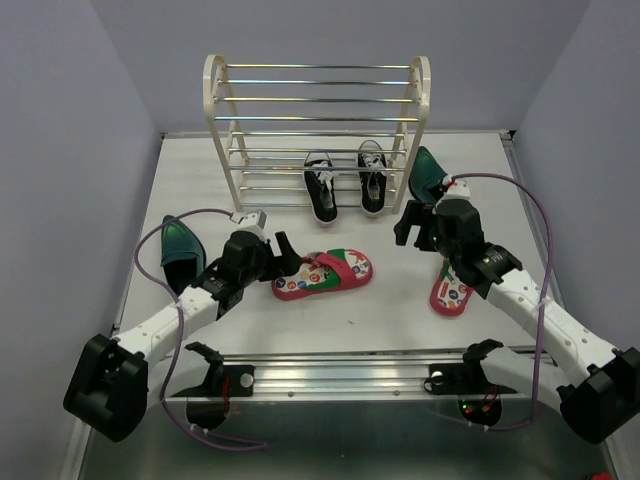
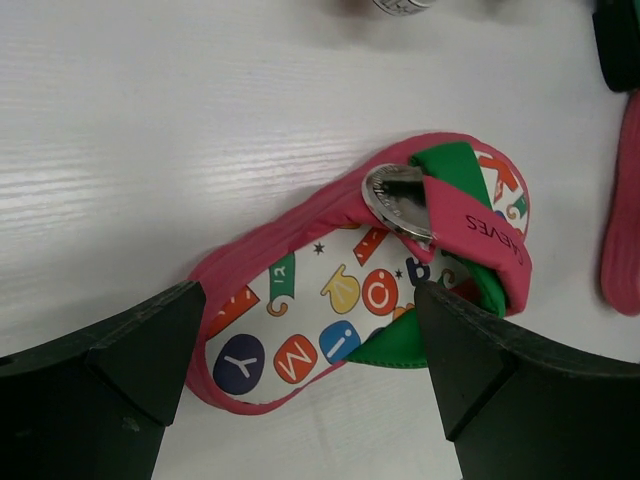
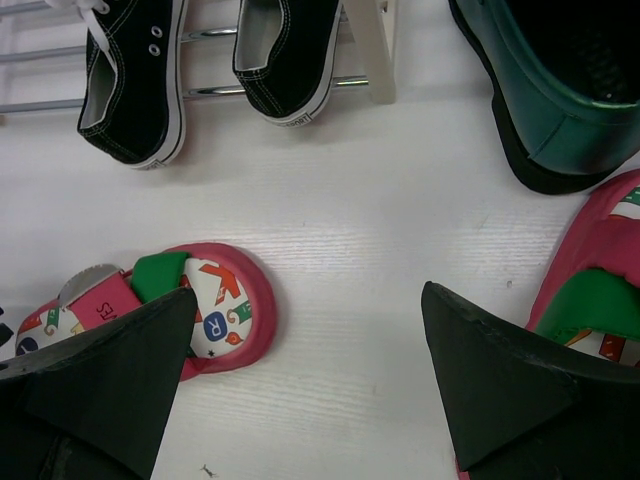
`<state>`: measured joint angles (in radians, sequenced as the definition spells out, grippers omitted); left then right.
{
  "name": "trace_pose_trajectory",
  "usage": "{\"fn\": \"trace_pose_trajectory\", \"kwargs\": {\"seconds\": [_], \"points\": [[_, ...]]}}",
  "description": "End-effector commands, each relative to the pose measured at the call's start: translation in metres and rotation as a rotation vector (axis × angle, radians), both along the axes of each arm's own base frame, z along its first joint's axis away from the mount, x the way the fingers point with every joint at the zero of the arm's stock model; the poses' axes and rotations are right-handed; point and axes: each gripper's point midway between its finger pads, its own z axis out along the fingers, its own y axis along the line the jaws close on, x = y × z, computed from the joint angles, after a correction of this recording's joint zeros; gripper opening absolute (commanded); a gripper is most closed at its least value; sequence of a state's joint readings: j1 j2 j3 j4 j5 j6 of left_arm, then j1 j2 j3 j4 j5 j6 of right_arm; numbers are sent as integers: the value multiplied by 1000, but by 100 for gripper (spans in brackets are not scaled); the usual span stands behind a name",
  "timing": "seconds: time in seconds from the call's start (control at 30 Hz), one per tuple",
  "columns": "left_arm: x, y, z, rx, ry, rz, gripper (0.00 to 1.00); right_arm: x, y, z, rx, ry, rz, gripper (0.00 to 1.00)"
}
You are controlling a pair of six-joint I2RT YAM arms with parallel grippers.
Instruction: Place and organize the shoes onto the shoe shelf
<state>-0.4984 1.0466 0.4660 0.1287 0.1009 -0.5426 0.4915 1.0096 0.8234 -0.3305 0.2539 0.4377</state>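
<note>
The cream-white shoe shelf (image 1: 315,120) stands at the back. Two black sneakers (image 1: 321,187) (image 1: 372,178) rest on its lowest rods, also in the right wrist view (image 3: 135,80). One flip-flop (image 1: 325,274) lies mid-table. My left gripper (image 1: 283,252) is open just over its heel end, which shows between the jaws in the left wrist view (image 2: 330,330). The second flip-flop (image 1: 452,290) lies partly under my right arm. My right gripper (image 1: 408,225) is open and empty above bare table (image 3: 340,300). One teal-green dress shoe (image 1: 180,250) lies at the left, the other (image 1: 428,172) beside the shelf's right panel.
Purple cables loop from both arms over the table. A metal rail (image 1: 350,375) runs along the near edge. Blue-grey walls close in the table at the left, right and back. The shelf's upper tiers hold nothing.
</note>
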Motion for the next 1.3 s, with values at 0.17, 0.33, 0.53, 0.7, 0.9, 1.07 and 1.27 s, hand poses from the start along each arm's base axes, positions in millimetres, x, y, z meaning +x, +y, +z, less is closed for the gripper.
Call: {"fn": "trace_pose_trajectory", "kwargs": {"seconds": [0.17,0.33,0.53,0.7,0.9,1.07,1.27], "points": [[14,11,-5,43,-44,81,99,-2,4,10,3,-31,43,100],[0,-4,-27,2,8,-15,99,-8,4,10,18,-35,56,100],[-39,-32,-35,-92,75,-192,99,-13,4,19,41,-65,68,100],[-71,-53,-24,-124,43,-311,99,-13,4,17,42,-57,62,100],[-110,-67,-23,-166,100,-393,99,-15,4,15,58,-50,57,100],[-107,-57,-25,-104,94,-299,99,-18,4,11,66,-38,55,100],[-87,-53,-6,-9,37,-179,99,-19,5,13,76,-41,59,100]]}}
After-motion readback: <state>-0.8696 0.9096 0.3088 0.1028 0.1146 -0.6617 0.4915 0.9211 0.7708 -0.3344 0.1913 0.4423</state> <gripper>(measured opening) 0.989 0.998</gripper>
